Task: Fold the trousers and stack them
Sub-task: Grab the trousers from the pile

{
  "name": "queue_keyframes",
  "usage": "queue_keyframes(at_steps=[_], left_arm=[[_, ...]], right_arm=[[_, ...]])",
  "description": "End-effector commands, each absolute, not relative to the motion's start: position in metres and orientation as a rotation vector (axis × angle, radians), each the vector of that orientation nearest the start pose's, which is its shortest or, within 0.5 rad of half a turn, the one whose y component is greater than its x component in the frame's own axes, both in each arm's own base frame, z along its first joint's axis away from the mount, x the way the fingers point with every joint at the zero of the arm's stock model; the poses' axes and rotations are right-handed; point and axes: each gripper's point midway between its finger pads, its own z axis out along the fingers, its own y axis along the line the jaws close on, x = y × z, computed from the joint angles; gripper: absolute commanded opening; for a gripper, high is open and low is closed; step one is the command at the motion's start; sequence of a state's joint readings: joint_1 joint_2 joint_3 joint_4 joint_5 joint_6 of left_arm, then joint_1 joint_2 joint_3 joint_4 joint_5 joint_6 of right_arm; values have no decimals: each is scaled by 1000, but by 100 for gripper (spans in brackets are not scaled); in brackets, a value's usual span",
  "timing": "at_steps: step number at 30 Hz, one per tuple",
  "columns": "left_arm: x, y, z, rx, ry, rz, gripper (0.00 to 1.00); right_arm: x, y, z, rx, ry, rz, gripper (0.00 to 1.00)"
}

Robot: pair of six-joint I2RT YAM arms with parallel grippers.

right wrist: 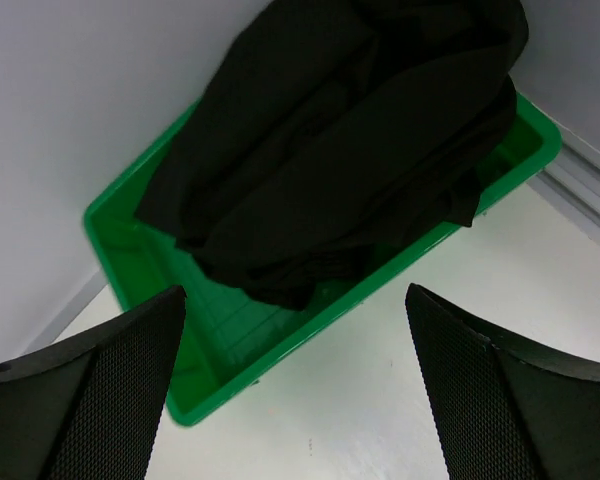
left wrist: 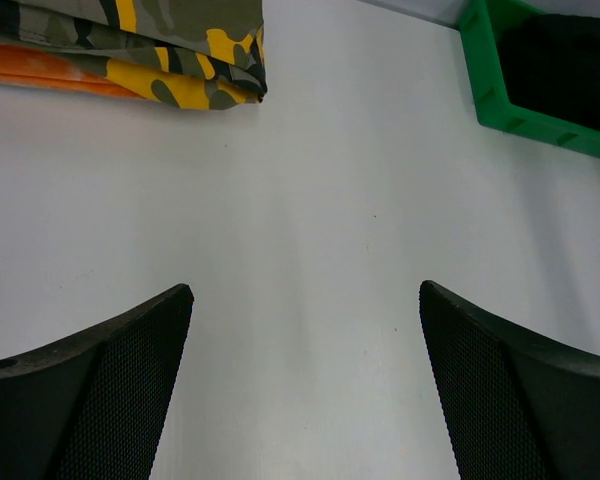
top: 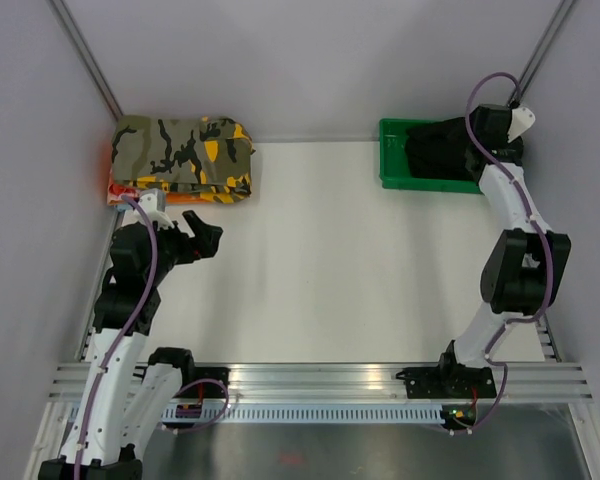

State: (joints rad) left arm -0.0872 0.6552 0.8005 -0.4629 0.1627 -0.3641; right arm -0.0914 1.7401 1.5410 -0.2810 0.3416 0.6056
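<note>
The black trousers (top: 435, 150) lie crumpled in a green bin (top: 392, 165) at the table's back right corner. In the right wrist view the trousers (right wrist: 340, 130) fill most of the bin (right wrist: 310, 322). My right gripper (right wrist: 295, 290) hovers open just over the bin's near rim, with nothing between its fingers. At the left, my left gripper (top: 202, 232) is open and empty above bare table, near the stack of folded clothes. From the left wrist, the open left gripper (left wrist: 305, 290) looks across the table towards the bin (left wrist: 490, 95).
A folded olive, black and yellow camouflage garment (top: 185, 150) lies at the back left on an orange folded piece (top: 115, 188). White walls close in the back and sides. An aluminium rail (top: 320, 380) runs along the near edge.
</note>
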Motion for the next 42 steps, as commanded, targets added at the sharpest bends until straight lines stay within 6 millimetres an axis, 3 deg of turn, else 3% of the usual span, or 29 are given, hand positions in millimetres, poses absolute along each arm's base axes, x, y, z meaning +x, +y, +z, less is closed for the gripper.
queue_keyframes(at_steps=[1,5,6,11,17,18,20,23,26,28,34,35,36,37,40,41,42], left_arm=[[261,-68,255,-100,1903,-453,100],[262,-65,254,-111,1901,-437,100],[262,-65,254,-110,1901,-436,100],[264,-65,252,-104,1905,-427,100],[264,-67,251,-85,1910,-437,100],[264,-66,251,-88,1906,-433,100],[266,-66,250,-90,1906,-430,100],[267,-66,248,-90,1910,-429,100],[268,-67,247,-84,1914,-433,100],[268,-68,246,-82,1920,-435,100],[269,-70,246,-64,1916,-447,100],[269,-71,245,-60,1920,-453,100],[269,-73,246,-54,1919,-460,100],[269,-73,245,-54,1922,-464,100],[269,-77,246,-39,1922,-482,100],[269,-77,247,-37,1919,-487,100],[268,-78,248,-32,1916,-493,100]], right_arm=[[529,-97,221,969,1838,-38,98],[545,-103,199,1005,1832,-37,98],[545,-104,183,1029,1863,-48,98],[554,-109,150,1084,1835,-33,98],[584,-117,136,1071,1771,7,96],[587,-120,126,1078,1785,-4,96],[595,-124,123,1078,1778,-10,91],[605,-126,119,1061,1782,2,73],[614,-122,126,1019,1792,52,1],[618,-117,141,963,1782,83,0],[622,-90,257,709,1672,232,0],[616,-82,288,647,1641,257,0],[613,-74,306,604,1626,282,0],[603,-53,342,500,1597,342,0],[576,-15,383,356,1591,431,0],[551,9,415,280,1566,454,0],[538,26,414,232,1588,479,0]])
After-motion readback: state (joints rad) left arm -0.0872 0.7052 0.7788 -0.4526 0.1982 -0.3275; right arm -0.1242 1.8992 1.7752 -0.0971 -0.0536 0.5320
